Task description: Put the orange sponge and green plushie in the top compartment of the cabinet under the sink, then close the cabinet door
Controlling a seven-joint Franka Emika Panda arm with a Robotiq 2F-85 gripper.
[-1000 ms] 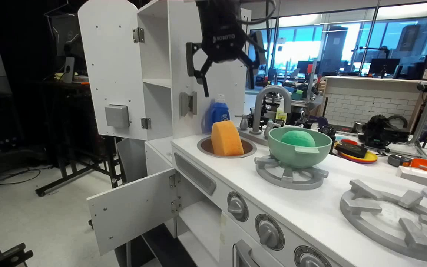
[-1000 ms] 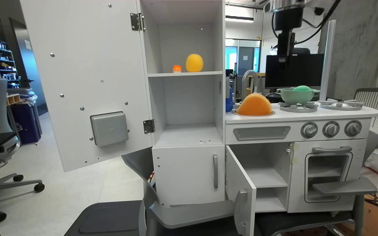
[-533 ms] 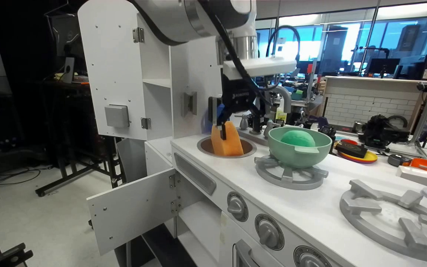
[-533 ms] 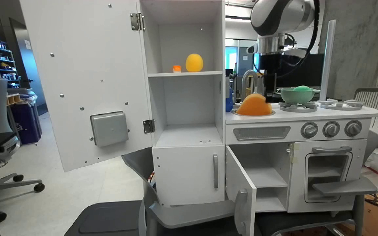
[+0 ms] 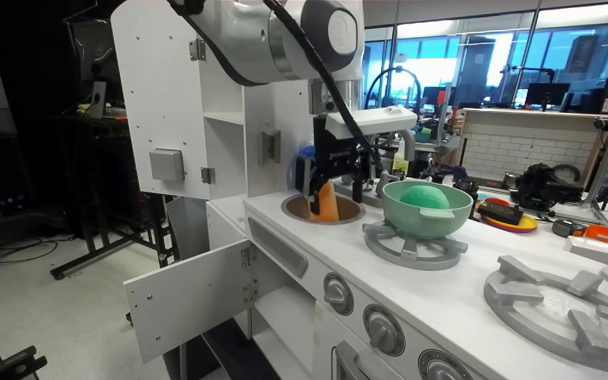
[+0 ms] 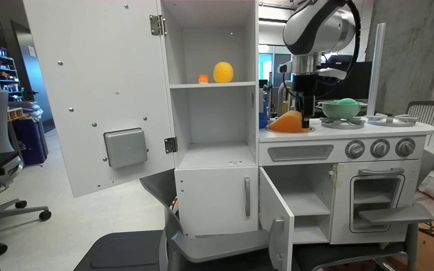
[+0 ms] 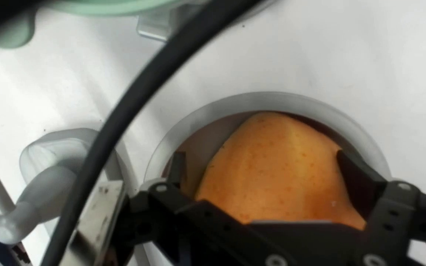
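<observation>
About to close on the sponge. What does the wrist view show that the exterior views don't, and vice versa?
Only the wrist view: the orange sponge from overhead, its surface speckled, with the open jaws on either side.
Only the exterior views: the domed top of the green plushie in the mint-green bowl, the open cabinet door and the top compartment.
Shared: the sponge in the sink, the jaws at it, and the bowl, cut off in the wrist view.

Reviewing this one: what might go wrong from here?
The hand stands open around the sponge in the sink, with a gap on one side; closing may shove or tip it. The bowl holding the plushie sits close by, so a sideways swing could knock it. The door stands open below, jutting forward, and might get bumped.
</observation>
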